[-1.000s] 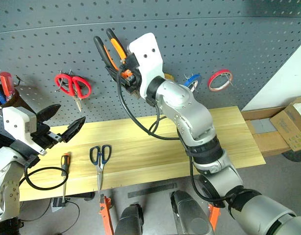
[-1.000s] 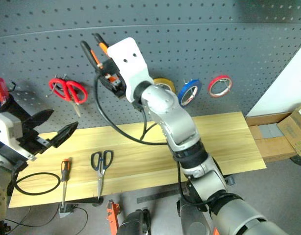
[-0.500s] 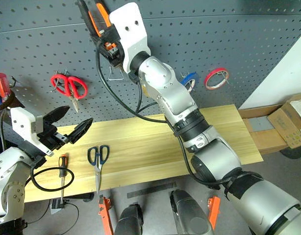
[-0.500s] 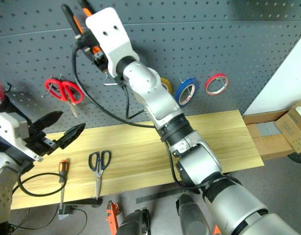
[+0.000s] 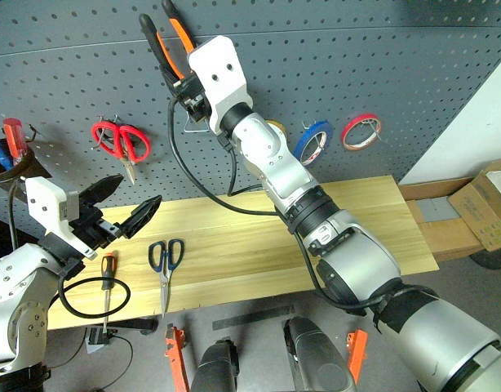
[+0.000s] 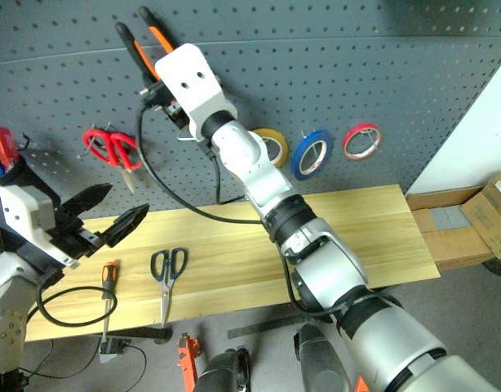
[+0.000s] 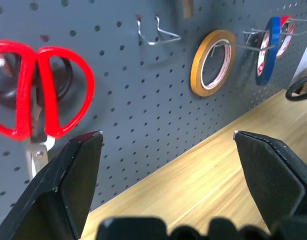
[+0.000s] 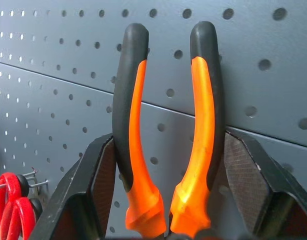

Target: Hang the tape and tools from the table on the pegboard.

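Note:
The orange-and-black pliers are held handles-up against the dark grey pegboard, with my right gripper shut on them near their head. An empty wire hook sticks out of the board just below the right wrist. The blue tape hangs on a peg to the right. On the wooden table lie the blue-handled scissors and the slim screwdriver. My left gripper hovers open above the table's left part, holding nothing.
Red scissors, a yellow tape roll and a red tape roll hang on the board. My left arm's black cable loops in front of the screwdriver. Cardboard boxes sit past the table's right end.
My right arm has carried the pliers up and to the left along the pegboard and turned its wrist. The left gripper has edged slightly right, still open.

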### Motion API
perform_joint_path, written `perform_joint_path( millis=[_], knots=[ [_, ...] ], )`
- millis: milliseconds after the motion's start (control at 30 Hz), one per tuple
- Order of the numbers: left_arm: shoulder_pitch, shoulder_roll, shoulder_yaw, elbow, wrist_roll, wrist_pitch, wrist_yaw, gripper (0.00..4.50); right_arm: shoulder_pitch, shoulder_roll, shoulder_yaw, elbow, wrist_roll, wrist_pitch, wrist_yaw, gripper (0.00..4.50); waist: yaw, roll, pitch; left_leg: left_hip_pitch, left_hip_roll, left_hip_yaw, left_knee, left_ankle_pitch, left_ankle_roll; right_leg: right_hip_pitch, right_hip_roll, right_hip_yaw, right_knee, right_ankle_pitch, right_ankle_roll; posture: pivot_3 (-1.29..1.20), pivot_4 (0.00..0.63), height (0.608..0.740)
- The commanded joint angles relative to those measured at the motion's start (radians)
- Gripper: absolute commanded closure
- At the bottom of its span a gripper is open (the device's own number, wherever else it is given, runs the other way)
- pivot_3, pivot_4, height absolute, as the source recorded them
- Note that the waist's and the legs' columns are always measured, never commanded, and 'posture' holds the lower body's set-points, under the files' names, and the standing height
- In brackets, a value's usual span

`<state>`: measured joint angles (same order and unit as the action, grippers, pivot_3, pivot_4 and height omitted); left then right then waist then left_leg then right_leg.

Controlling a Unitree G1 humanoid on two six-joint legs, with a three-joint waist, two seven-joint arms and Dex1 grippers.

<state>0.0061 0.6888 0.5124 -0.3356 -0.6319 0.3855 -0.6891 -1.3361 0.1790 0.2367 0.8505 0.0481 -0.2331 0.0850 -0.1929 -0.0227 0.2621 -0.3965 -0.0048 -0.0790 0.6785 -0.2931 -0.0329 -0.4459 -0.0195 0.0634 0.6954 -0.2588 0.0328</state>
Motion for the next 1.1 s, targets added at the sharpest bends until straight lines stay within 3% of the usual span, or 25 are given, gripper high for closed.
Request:
perform_joint_path(
  millis=[33,433,633,867,1100],
  knots=[
    [0.005,-0.011,0.024,-0.043,-0.023,-0.005,0.015,0.0,-0.053,0.181,0.025,-0.1,-0.007,-0.05,0.017,1.84,0.0,0.0,0.0,0.0,0.0,0.0,0.0,0.0,0.0,0.0,0.0,0.0,0.0,0.0,0.0,-0.13,0.264,0.74],
    [0.074,-0.041,0.067,-0.093,-0.031,-0.017,0.062,0.0,0.054,0.188,0.081,-0.232,0.079,-0.013,0.16,1.84,0.011,0.0,0.0,-0.003,0.0,0.0,-0.001,0.0,0.0,-0.003,0.0,0.001,-0.002,0.0,0.0,-0.09,0.252,0.74],
    [0.09,-0.053,0.089,-0.101,-0.009,-0.038,0.098,0.0,-0.023,0.225,0.063,-0.095,0.079,-0.095,0.164,1.84,0.033,0.0,0.0,-0.003,0.001,-0.001,-0.001,0.0,0.0,-0.003,0.0,0.0,-0.001,0.0,0.0,-0.04,0.237,0.74],
    [0.1,-0.047,0.101,-0.122,-0.005,-0.048,0.116,0.0,-0.127,0.187,0.044,0.141,-0.016,-0.237,0.042,1.84,0.072,-0.001,-0.001,-0.003,0.0,0.0,-0.001,0.001,-0.002,-0.003,-0.001,-0.002,-0.001,0.0,0.0,0.0,0.233,0.74],
    [0.082,-0.048,0.084,-0.129,-0.001,-0.048,0.125,0.0,-0.185,0.164,-0.006,0.229,-0.038,-0.286,-0.022,1.84,0.093,-0.001,-0.001,-0.004,0.0,0.0,-0.001,0.002,-0.003,-0.004,0.0,-0.003,-0.001,0.0,0.0,0.01,0.234,0.74]
  ],
)
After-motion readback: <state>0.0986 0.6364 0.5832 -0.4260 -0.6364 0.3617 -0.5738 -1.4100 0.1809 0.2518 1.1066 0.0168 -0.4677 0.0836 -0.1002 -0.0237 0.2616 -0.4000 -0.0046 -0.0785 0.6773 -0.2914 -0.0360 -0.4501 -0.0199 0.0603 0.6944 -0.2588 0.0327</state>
